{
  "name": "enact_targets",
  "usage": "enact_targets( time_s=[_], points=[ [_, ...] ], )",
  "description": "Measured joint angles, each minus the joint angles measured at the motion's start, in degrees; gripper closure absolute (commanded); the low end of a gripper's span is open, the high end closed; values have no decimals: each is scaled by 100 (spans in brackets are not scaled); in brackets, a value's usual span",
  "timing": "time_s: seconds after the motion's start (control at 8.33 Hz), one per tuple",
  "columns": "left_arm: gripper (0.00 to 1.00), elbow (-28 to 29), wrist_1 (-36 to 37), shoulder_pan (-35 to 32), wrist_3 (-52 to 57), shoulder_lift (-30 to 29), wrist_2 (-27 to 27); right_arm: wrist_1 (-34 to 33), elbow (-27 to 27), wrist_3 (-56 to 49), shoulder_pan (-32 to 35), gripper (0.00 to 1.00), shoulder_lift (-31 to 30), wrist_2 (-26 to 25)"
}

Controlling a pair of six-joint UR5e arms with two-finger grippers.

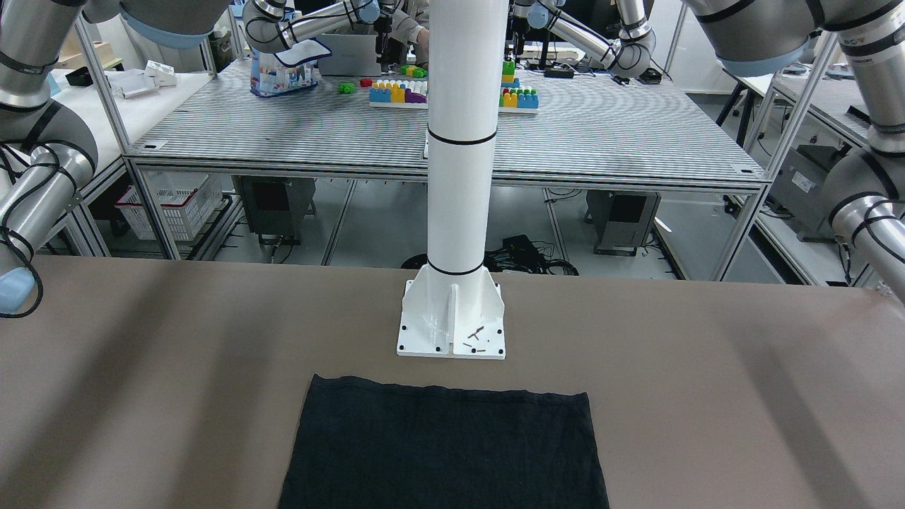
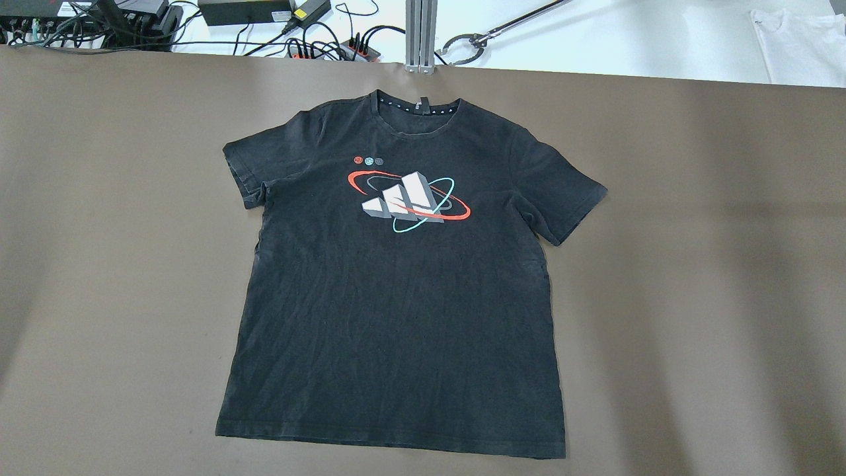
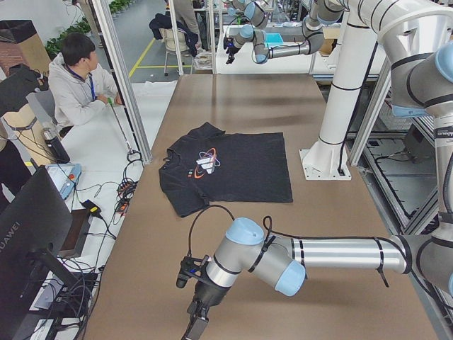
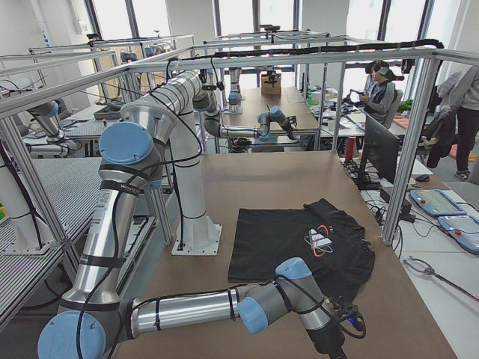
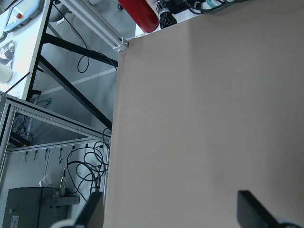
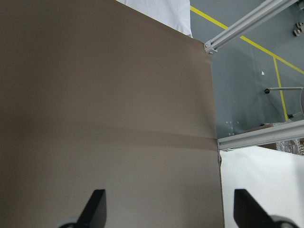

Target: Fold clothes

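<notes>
Garment: black T-shirt (image 2: 396, 297), short-sleeved, chest print of white bars ringed in red and teal
Position: spread flat, print side up, in the middle of the brown table (image 2: 694, 264); collar toward the edge far from the robot, hem near the base plate (image 1: 451, 332) of the white pole (image 1: 461, 141), not touching it
Condition: lightly wrinkled, both sleeves out to the sides, unfolded
Left gripper (image 5: 172, 211): fingers spread wide with nothing between them, over bare tabletop by the table's edge, well apart from the shirt
Right gripper (image 6: 171, 209): fingers likewise wide apart and holding nothing, over bare tabletop near a table corner, well apart from the shirt
Surroundings: cables and a power strip (image 2: 330, 47) beyond the far edge; a seated person (image 3: 74, 85) at a side desk
</notes>
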Motion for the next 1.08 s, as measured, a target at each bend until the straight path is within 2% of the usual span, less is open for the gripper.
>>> enact_targets(
  time_s=[0.36,0.72,1.08],
  points=[
    [0,95,-8,5,42,-93,-13,2,-27,22,-64,6,-14,26],
    [0,101,-194,33,133,-114,-398,69,-35,20,-192,6,-23,52],
    [0,162,-240,510,725,-324,-451,72,-61,53,-488,5,126,60]
  ],
)
